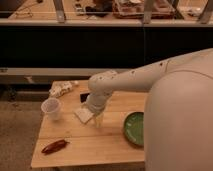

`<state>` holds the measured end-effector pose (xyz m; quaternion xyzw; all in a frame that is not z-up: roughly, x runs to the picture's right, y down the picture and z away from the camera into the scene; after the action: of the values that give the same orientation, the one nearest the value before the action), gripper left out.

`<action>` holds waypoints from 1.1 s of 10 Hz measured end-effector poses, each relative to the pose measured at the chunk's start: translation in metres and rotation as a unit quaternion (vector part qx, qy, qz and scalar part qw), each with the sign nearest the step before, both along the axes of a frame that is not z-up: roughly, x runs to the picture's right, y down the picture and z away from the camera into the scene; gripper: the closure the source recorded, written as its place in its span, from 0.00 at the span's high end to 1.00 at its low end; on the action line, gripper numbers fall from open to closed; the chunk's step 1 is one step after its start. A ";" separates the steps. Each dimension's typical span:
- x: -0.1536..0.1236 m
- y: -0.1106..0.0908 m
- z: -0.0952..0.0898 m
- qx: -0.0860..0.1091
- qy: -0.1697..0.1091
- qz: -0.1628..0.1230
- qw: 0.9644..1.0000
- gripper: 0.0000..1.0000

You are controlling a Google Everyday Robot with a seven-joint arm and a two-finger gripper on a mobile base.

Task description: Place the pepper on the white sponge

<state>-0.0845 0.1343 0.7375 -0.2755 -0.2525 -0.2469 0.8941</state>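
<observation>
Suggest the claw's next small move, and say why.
Probably swing the claw left and toward the front edge of the table, over the pepper. The claw hangs open and empty well above the table, while the pepper lies untouched near the front-left corner.

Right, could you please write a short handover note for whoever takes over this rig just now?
Gripper: fingers open, holding nothing, well above the middle of the table.
Pepper: lying near the table's front left corner, well apart from the gripper.
White sponge: flat on the table, between the cup and the green plate.
Done: nothing; the pepper is not yet picked up.
Left: reach the pepper, grasp it, carry it over and set it on the sponge.
</observation>
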 end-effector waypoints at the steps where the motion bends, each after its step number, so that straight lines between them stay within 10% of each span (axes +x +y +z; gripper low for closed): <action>1: -0.023 0.004 -0.008 -0.002 -0.018 0.017 1.000 0.75; 11: -0.100 0.088 -0.004 -0.067 -0.097 0.064 0.991 0.75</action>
<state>-0.1840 0.2219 0.7333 -0.2933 -0.3709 -0.1972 0.8588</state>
